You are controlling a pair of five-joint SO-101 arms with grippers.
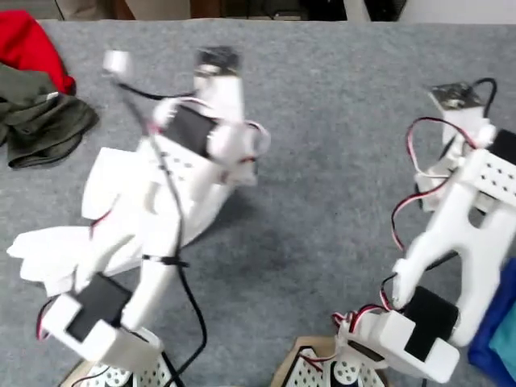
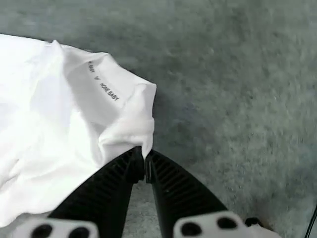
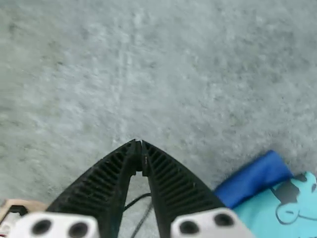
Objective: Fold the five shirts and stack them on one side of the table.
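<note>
A white shirt (image 1: 113,181) lies crumpled on the grey table at the left, partly under the left arm (image 1: 189,133). In the left wrist view my left gripper (image 2: 144,157) is shut on a folded edge of the white shirt (image 2: 59,119), near its collar label. My right gripper (image 3: 139,147) is shut with nothing in it, above bare grey table. A blue and teal shirt (image 3: 267,191) lies close beside it, at the table's near right edge (image 1: 500,330). A red shirt (image 1: 28,44) and a dark green shirt (image 1: 40,117) lie bunched at the far left.
The grey table (image 1: 339,121) has open room across its middle and far right. The right arm (image 1: 468,210) stands over the near right side. Both arm bases and cables sit along the front edge.
</note>
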